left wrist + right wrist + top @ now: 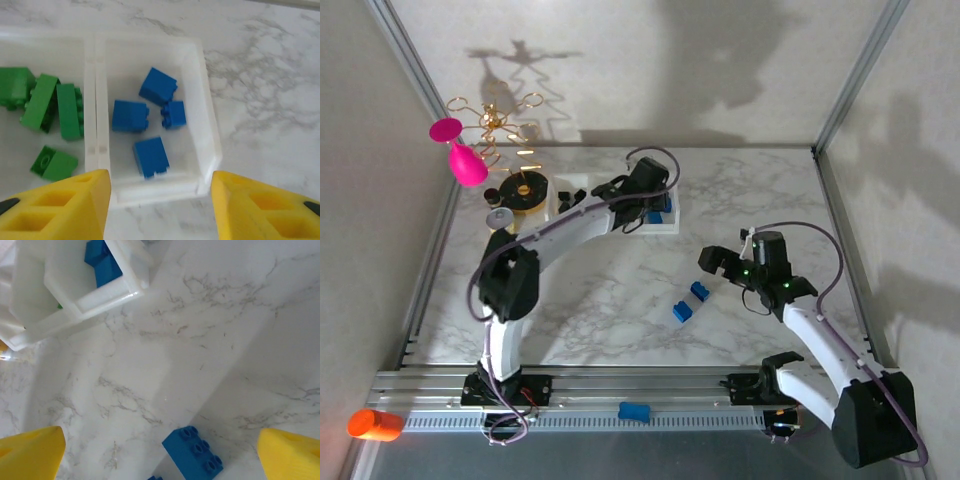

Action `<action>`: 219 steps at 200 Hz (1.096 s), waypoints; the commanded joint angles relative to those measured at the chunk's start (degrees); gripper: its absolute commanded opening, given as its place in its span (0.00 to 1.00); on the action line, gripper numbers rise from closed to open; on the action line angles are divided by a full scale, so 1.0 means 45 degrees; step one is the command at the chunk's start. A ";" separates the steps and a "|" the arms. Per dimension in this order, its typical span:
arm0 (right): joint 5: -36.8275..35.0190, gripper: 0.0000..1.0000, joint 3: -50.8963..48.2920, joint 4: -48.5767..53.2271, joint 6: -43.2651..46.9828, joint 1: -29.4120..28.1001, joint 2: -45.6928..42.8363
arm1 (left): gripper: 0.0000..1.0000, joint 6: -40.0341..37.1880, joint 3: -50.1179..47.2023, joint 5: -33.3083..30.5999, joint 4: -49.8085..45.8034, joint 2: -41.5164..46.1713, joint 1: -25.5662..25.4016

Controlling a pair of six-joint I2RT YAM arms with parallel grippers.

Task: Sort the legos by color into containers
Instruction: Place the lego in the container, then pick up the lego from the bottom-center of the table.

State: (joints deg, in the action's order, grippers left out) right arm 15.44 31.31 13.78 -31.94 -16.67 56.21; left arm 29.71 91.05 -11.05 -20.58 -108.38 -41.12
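The white three-compartment tray (665, 228) stands at the back of the table. My left gripper (655, 200) hovers over its right end. In the left wrist view that gripper (160, 200) is open with nothing between its yellow fingers. Below it several blue legos (130, 116) lie in the end compartment, and several green legos (69, 111) in the middle one. Black legos (567, 198) fill the left compartment. Two blue legos (700, 292) lie loose on the marble. My right gripper (160, 455) is open above them, with one blue lego (192, 452) between its spread fingers but untouched.
A pink goblet (467, 160), a gold wire stand (500, 120) and a black-and-gold disc (525, 190) crowd the back left corner beside the tray. An orange cylinder (375, 424) and a light-blue piece (634, 411) rest on the near rail.
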 commanded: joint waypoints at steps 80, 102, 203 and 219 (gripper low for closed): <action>-0.1955 0.93 0.0130 0.1742 -0.0127 -0.1935 0.1204 | 0.58 0.1602 -0.5252 0.0349 0.1622 0.3694 -0.1249; -0.2792 0.89 0.0396 0.1811 -0.0140 -0.2534 0.1908 | 0.58 0.1867 -0.5615 0.0346 0.1833 0.3879 -0.1328; -0.4302 0.65 0.1471 0.1432 0.0943 -0.4001 0.4772 | 0.58 0.1969 -0.5335 -0.0096 0.1491 0.3927 -0.1370; -0.4367 0.63 0.1501 0.1314 0.1000 -0.4034 0.4981 | 0.58 0.1971 -0.5291 -0.0229 0.1452 0.3930 -0.1372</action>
State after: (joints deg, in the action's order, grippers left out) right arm -1.72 36.45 20.12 -28.71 -34.09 77.25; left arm 37.78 66.48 -9.58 -13.87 -92.71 -46.81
